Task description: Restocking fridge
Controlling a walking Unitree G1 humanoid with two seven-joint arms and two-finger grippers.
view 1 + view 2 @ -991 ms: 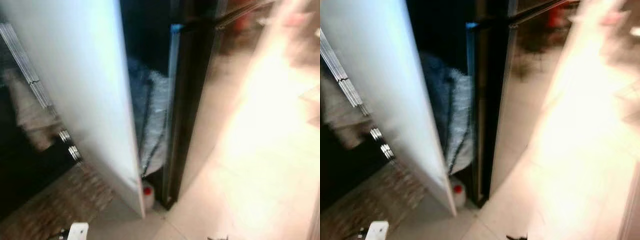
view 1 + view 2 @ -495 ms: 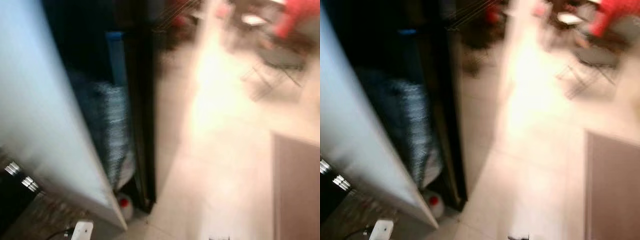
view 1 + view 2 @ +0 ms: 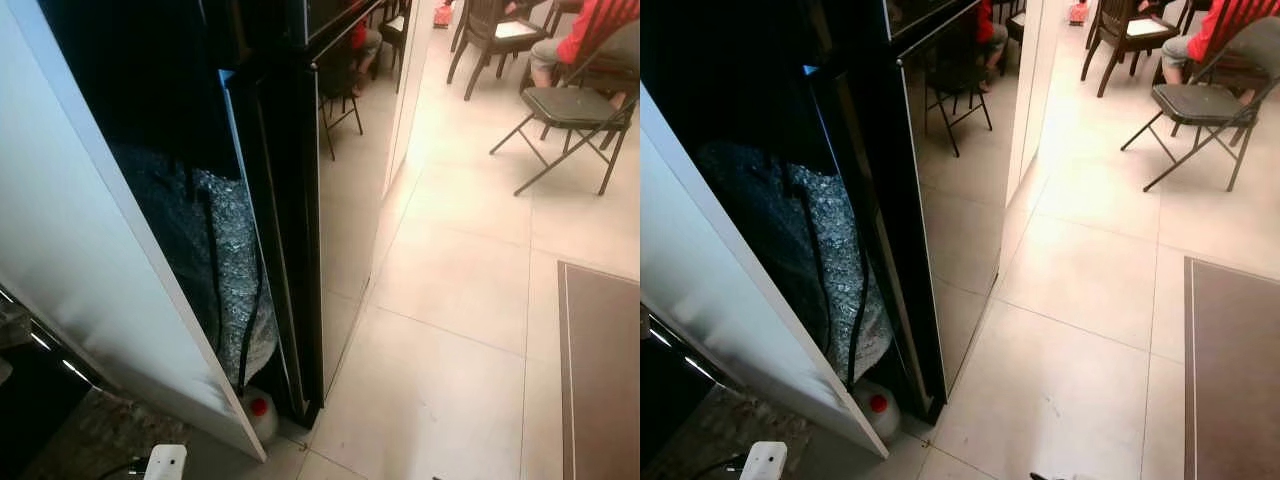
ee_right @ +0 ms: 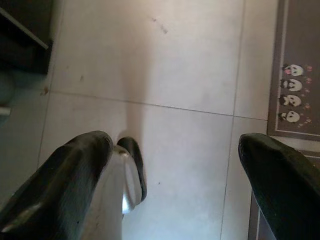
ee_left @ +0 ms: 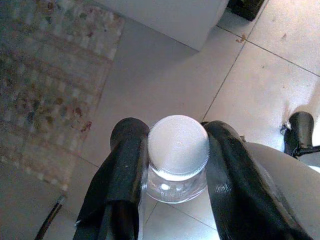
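A tall black fridge (image 3: pixel 290 200) stands ahead on my left, seen from its side, with a glossy reflecting face. A white panel (image 3: pixel 90 220) leans beside it, and silver bubble insulation (image 3: pixel 225 260) with black cables shows in the gap between them. My left gripper (image 5: pixel 176 135) hangs low, shut on a clear bottle (image 5: pixel 178 150) with a white ribbed cap. A small white object peeks in at the bottom edge of the eye views. My right gripper (image 4: pixel 175 150) hangs open over bare tiles, with nothing between its fingers.
A white jug with a red cap (image 3: pixel 259 408) sits on the floor at the fridge's foot. A patterned rug (image 5: pixel 45 75) lies to my left and a brown mat (image 3: pixel 600 370) to my right. Folding chairs (image 3: pixel 570 105) and a seated person in red (image 3: pixel 600 20) are beyond.
The camera has swung right and steadied, so the blur has gone and the chairs and mat have come into view. The bottle stays in the left gripper.
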